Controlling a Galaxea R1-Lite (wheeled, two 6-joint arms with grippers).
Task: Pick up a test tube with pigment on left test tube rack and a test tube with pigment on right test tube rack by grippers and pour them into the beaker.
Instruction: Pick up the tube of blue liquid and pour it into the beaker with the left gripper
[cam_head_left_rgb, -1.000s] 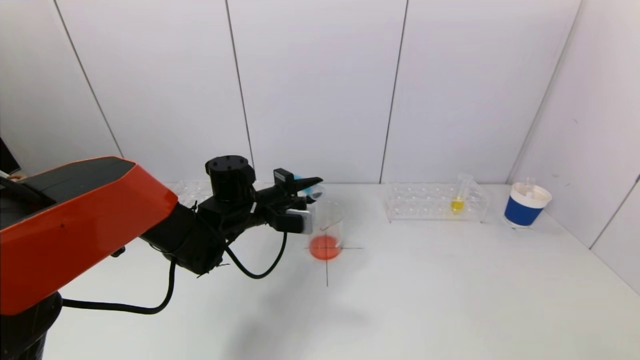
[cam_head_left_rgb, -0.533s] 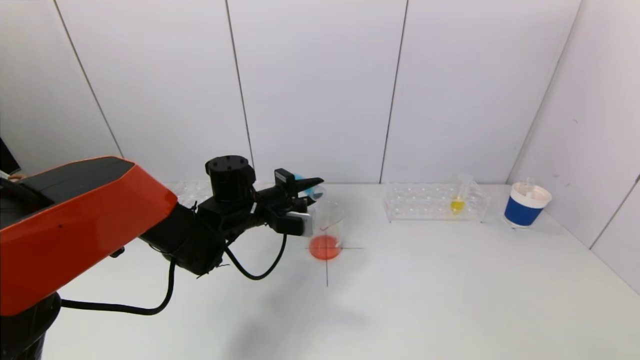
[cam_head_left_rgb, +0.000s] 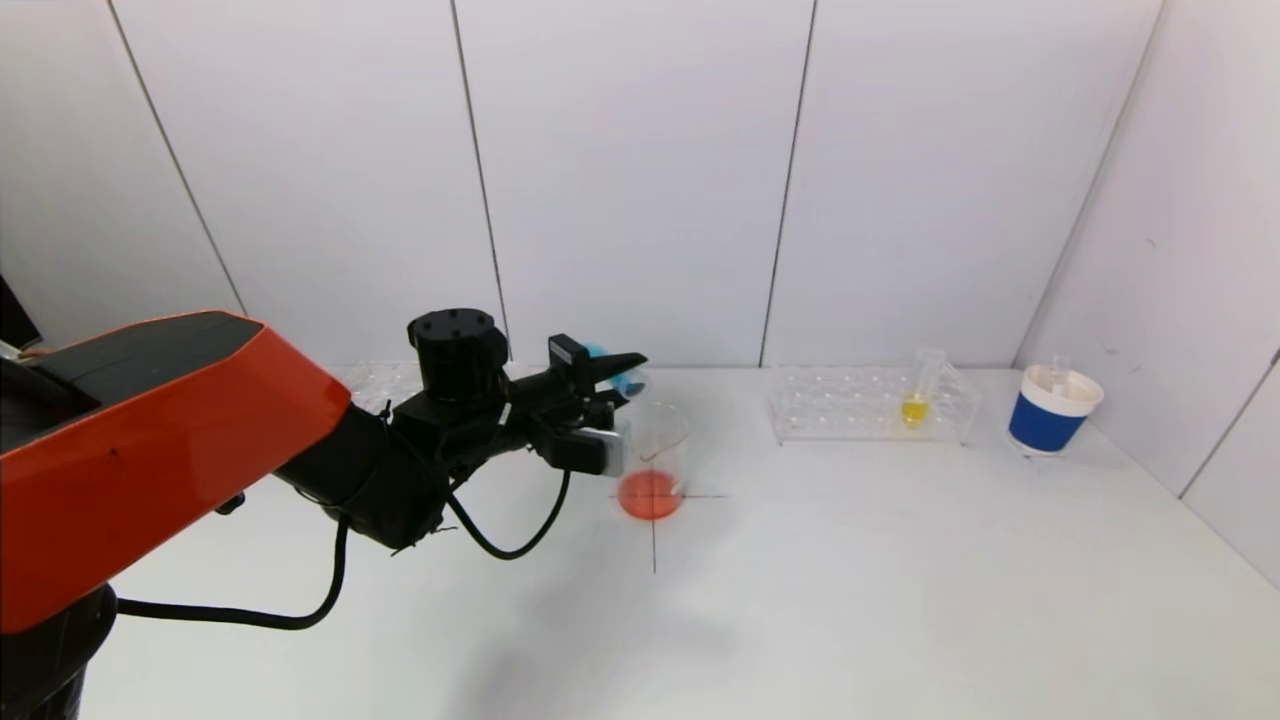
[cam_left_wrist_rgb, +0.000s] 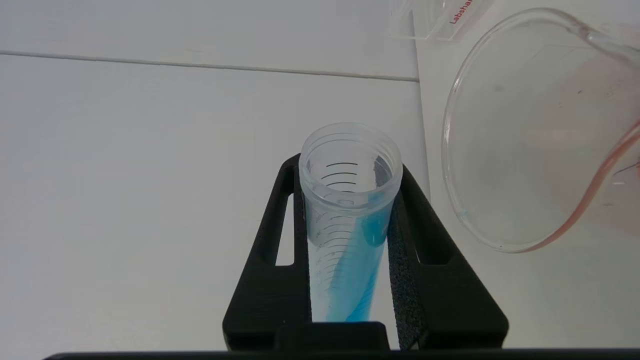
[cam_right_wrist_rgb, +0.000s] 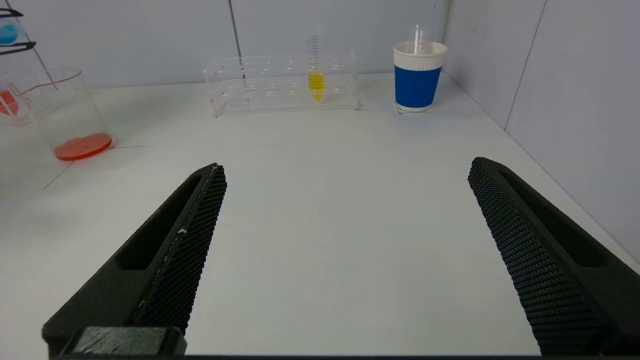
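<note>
Head view showed the left gripper (cam_head_left_rgb: 612, 375) raised over the white table (cam_head_left_rgb: 850, 560), just beside and above the rim of the beaker (cam_head_left_rgb: 655, 455), which stood on a thin cross mark with a shallow layer of orange-red liquid at its bottom. Its jaws were closed tightly on a test tube with blue pigment (cam_head_left_rgb: 625, 380), tipped close to horizontal with its open mouth pointing toward the beaker. Left wrist view gave the closer look: the blue tube (cam_left_wrist_rgb: 350, 220) sat clamped between the two black fingers (cam_left_wrist_rgb: 272, 280), blue liquid lay along its lower side up toward the mouth, and the beaker's rim (cam_left_wrist_rgb: 525, 135) stood just beside the mouth, apart from it, with a small blue drop on the rim's edge. The left test tube rack (cam_head_left_rgb: 385, 378) lay behind the left arm, largely hidden by it. The right test tube rack (cam_head_left_rgb: 870, 405) stood toward the right near the back wall, with a test tube with yellow pigment (cam_head_left_rgb: 916, 400) upright in it, and a blue-and-white paper cup (cam_head_left_rgb: 1052, 410) stood beyond it near the corner. Right wrist view showed the right gripper (cam_right_wrist_rgb: 345, 215) raised over bare table, well apart from the rack (cam_right_wrist_rgb: 282, 82), its fingers (cam_right_wrist_rgb: 185, 240) spread wide and holding nothing.
</note>
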